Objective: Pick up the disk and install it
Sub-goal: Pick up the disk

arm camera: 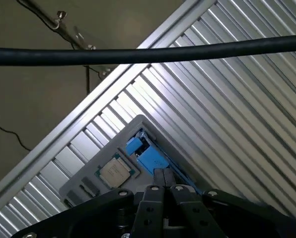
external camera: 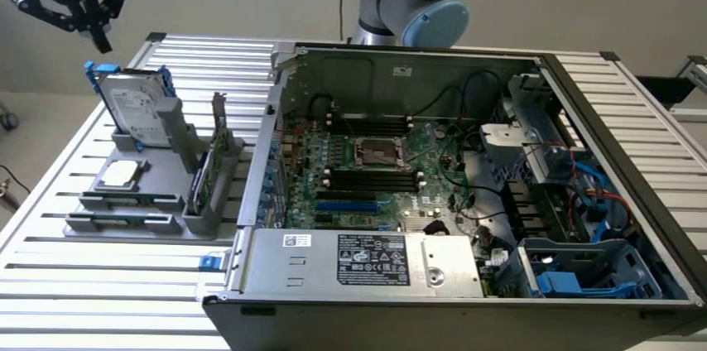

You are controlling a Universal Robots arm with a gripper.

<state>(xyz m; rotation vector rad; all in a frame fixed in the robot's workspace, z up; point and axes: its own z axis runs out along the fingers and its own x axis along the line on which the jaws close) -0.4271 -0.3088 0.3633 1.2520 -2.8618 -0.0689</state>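
The disk (external camera: 135, 108), a silver drive with a white label in a blue bracket, stands on edge in the grey holder (external camera: 144, 194) at the exterior view's left. My gripper (external camera: 102, 41) hangs in the air above it, a little to the exterior view's left, apart from it. The fingers are shut together with nothing between them. In the wrist view the shut gripper (arm camera: 164, 174) points down at the blue bracket of the disk (arm camera: 147, 154).
A small square processor chip (external camera: 119, 174) (arm camera: 116, 171) lies on the holder next to the disk. The open computer case (external camera: 464, 177) takes up the ribbed table's (external camera: 66, 285) middle and right, with a grey power-supply box (external camera: 376, 260) and a blue drive bay (external camera: 574, 272) at its front.
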